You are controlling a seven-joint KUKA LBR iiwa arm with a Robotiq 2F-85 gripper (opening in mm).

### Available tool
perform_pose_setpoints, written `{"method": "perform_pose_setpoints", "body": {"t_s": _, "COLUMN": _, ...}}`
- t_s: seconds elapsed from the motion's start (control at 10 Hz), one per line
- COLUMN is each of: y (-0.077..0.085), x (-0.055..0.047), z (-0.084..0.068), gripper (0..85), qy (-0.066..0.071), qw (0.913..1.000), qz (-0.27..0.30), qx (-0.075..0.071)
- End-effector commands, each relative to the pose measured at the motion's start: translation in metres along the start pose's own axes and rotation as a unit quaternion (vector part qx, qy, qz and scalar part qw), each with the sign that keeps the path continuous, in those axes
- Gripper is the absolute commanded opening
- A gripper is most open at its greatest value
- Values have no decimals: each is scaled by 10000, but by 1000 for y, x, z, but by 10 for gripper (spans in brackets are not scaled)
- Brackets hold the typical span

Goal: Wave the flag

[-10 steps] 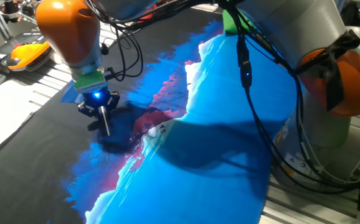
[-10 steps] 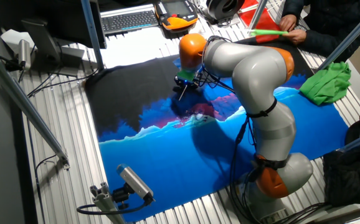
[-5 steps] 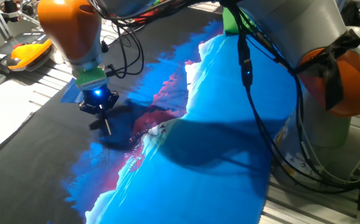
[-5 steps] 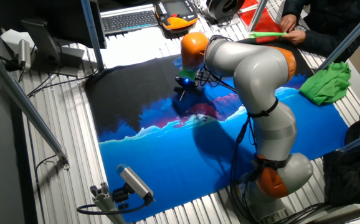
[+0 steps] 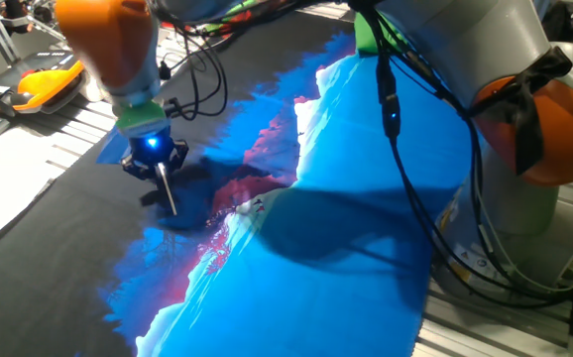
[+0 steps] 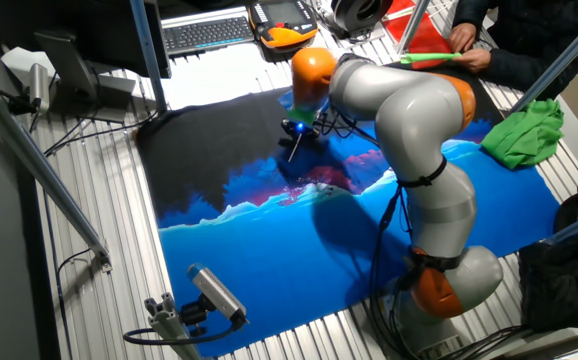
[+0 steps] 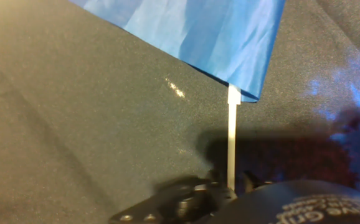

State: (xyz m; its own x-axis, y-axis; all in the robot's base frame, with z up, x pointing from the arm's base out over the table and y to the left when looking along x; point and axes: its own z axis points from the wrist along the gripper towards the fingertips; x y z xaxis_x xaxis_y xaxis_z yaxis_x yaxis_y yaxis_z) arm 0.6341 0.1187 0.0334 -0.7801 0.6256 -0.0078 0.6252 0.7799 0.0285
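Note:
In the hand view the flag [image 7: 192,31] is a blue cloth at the top of the frame, on a thin white stick [image 7: 232,137] that runs down into my gripper [image 7: 228,186]. The gripper is shut on the stick. In one fixed view the gripper [image 5: 154,165] hangs just above the tablecloth [image 5: 346,228], and the stick [image 5: 168,190] slants down from it to the cloth. The other fixed view shows the gripper [image 6: 297,132] and the stick [image 6: 291,150]. In both fixed views the flag's cloth is hard to tell from the dark print beneath it.
A green cloth heap [image 6: 524,135] lies at the tablecloth's far right. A keyboard [image 6: 209,33] and an orange-black pendant [image 6: 287,35] sit behind it. A person at the back right holds a green flag [image 6: 429,52]. A camera on a stand [image 6: 214,290] is at the front left.
The wrist has tilted slightly, and the stick's slant has shifted back and forth a little. The gripper has closed further on the stick in much the same spot.

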Motion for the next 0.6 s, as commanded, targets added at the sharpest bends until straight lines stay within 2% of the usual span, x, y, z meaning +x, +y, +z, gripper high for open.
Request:
{"method": "perform_pose_setpoints", "body": {"t_s": 0.0, "y": 0, "x": 0, "z": 1, "gripper": 340, "qy": -7, "qw": 10000, "qz": 0, "qx": -2}}
{"method": "perform_pose_setpoints", "body": {"t_s": 0.4, "y": 0, "x": 2, "z": 6, "gripper": 340, "qy": 118, "qw": 9998, "qz": -65, "qx": -117}}
{"method": "perform_pose_setpoints", "body": {"t_s": 0.5, "y": 0, "x": 3, "z": 7, "gripper": 340, "qy": 108, "qw": 9999, "qz": -65, "qx": -101}}
